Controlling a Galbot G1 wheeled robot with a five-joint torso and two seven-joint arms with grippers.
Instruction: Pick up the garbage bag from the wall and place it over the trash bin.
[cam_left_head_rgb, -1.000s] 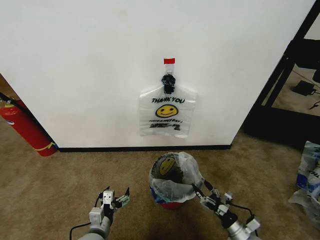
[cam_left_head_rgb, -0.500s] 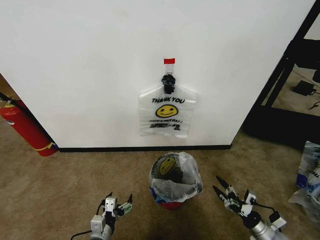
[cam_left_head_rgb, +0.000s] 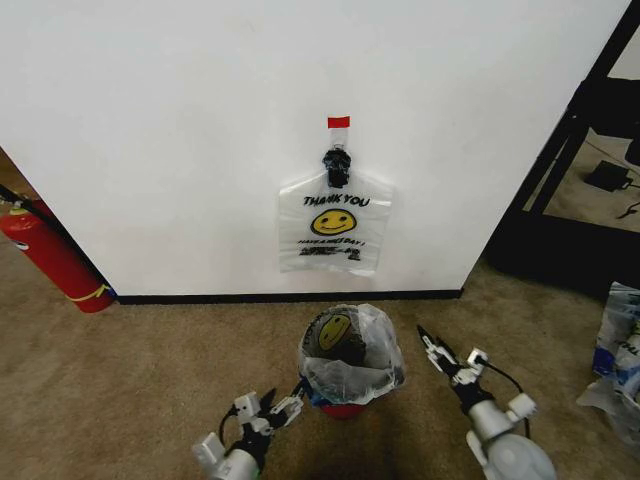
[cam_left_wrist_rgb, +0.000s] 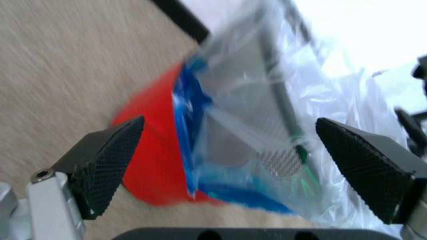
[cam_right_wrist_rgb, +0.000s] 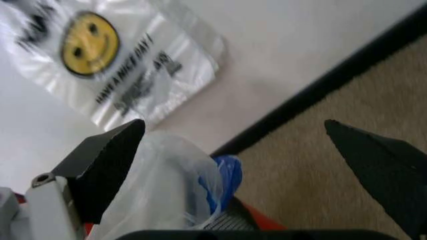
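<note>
The garbage bag (cam_left_head_rgb: 335, 228), a thin whitish bag with a yellow smiley and "THANK YOU", hangs from a black clip under red tape on the white wall; it also appears in the right wrist view (cam_right_wrist_rgb: 107, 60). Below it stands the trash bin (cam_left_head_rgb: 342, 408), black mesh on a red base, with a similar smiley bag (cam_left_head_rgb: 375, 345) draped over its rim. My left gripper (cam_left_head_rgb: 280, 402) is open beside the bin's lower left, and its wrist view frames the red base (cam_left_wrist_rgb: 150, 165) between the fingers. My right gripper (cam_left_head_rgb: 432, 348) is open just right of the bin, apart from it.
A red fire extinguisher (cam_left_head_rgb: 50, 255) leans against the wall at far left. A black frame (cam_left_head_rgb: 570, 150) stands at the right, with plastic bags (cam_left_head_rgb: 620, 350) on the carpet beside it. Brown carpet lies open around the bin.
The left gripper has moved right, up to the bin's base. The right gripper drew back from the bin's rim, then came forward again beside it. Both bags stayed put.
</note>
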